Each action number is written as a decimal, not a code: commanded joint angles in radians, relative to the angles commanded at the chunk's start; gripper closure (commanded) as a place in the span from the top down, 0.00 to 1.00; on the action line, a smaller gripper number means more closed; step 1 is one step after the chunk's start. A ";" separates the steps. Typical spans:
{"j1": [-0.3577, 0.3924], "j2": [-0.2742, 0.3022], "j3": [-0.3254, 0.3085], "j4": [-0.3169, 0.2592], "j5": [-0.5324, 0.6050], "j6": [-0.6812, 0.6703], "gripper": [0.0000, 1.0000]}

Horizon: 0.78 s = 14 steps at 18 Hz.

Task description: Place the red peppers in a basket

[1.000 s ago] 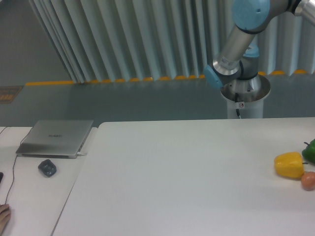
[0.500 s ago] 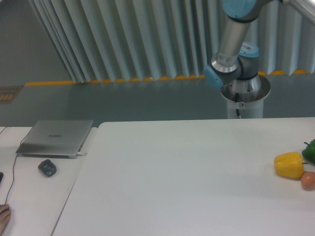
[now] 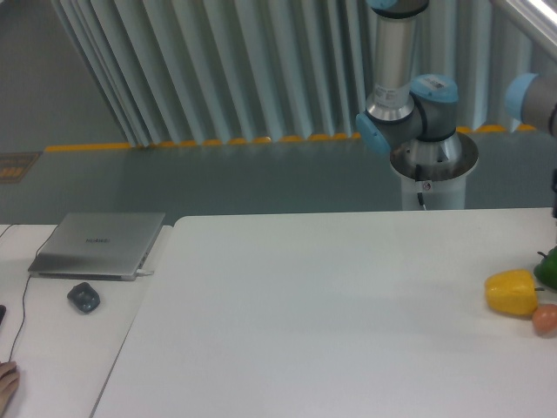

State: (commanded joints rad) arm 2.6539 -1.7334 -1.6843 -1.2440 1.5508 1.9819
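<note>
No red pepper shows in this view, and no basket shows either. The arm's base [image 3: 432,157] stands behind the table's far edge, with the upper arm [image 3: 392,52] rising straight up out of the frame. A blue wrist joint [image 3: 531,100] reaches in at the right edge. Below it a thin dark sliver [image 3: 554,187] touches the frame edge; I cannot tell what it is. The gripper's fingers are out of view.
A yellow bell pepper [image 3: 512,292], part of a green pepper [image 3: 548,268] and a small orange-pink fruit [image 3: 546,320] lie at the white table's [image 3: 331,322] right edge. A closed laptop [image 3: 100,244] and a dark mouse [image 3: 83,297] are on the left table. A hand [image 3: 7,383] shows bottom left.
The upper arm has swung from a lean to upright. A blue wrist joint and a dark sliver have come into view at the right edge. The peppers have not moved.
</note>
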 joint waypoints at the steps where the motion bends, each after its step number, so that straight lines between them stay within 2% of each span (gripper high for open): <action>1: -0.012 0.000 0.002 0.000 0.014 0.000 1.00; 8: -0.061 -0.002 0.009 -0.014 0.034 -0.005 1.00; 14: -0.066 -0.002 0.012 -0.014 0.032 -0.006 1.00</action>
State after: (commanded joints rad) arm 2.5878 -1.7349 -1.6720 -1.2579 1.5831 1.9758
